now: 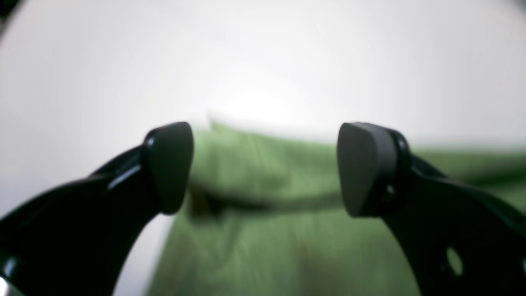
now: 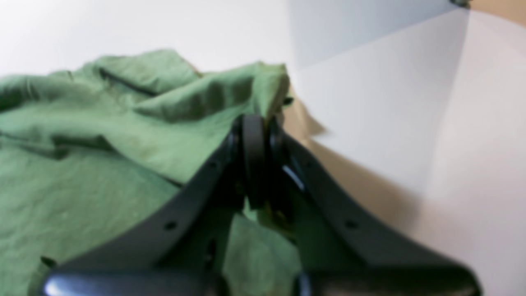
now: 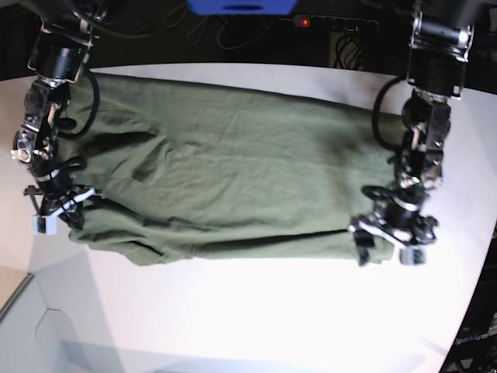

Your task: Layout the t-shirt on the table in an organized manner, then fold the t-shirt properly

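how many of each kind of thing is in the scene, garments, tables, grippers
garments: 1, the t-shirt, olive green
tables: 1, the table, white
grippers: 2, the left gripper open over the shirt, the right gripper shut on the shirt's edge
total: 4

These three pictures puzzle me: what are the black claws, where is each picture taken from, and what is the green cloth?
It is a robot with two arms. One picture looks down from above on a white table where a green t-shirt lies spread. The other two come from cameras on the wrists, looking along the claws. The right gripper is pinched shut on the shirt's edge. The left gripper stands wide open above the cloth, holding nothing.
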`<action>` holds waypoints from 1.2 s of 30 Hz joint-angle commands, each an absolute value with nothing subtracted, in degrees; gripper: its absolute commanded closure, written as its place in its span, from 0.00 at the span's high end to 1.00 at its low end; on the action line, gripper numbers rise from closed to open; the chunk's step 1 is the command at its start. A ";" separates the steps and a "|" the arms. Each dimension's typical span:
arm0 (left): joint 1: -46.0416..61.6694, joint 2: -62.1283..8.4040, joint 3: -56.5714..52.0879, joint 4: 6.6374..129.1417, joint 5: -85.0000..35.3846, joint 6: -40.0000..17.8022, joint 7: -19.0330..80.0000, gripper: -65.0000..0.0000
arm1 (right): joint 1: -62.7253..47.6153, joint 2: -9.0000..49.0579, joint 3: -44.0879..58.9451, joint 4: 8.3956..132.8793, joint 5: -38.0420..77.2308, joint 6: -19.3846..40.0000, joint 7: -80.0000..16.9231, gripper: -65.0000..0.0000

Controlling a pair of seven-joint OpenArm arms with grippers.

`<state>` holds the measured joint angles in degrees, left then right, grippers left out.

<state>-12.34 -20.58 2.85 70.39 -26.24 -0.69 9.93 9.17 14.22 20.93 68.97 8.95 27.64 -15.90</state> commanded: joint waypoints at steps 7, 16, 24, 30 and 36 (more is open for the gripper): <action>-22.20 -17.54 -9.80 53.85 -25.98 -0.31 9.27 0.82 | 10.24 14.99 20.44 69.93 9.71 28.00 -14.29 0.01; -30.55 -15.69 -5.23 41.63 -26.07 -0.40 8.92 0.82 | 9.98 14.99 20.44 70.02 9.71 28.00 -14.29 0.01; -33.19 -14.02 0.04 36.44 -25.71 -0.40 8.92 0.81 | 9.98 14.99 20.44 70.02 9.71 28.00 -14.37 0.01; -33.27 -13.93 2.77 36.53 -25.80 -0.40 8.92 0.81 | 9.98 14.99 20.44 70.02 9.71 28.00 -14.37 0.01; -33.36 -13.93 2.86 36.44 -25.71 -0.40 7.43 0.35 | 9.98 14.99 20.44 70.02 9.71 28.00 -14.37 0.01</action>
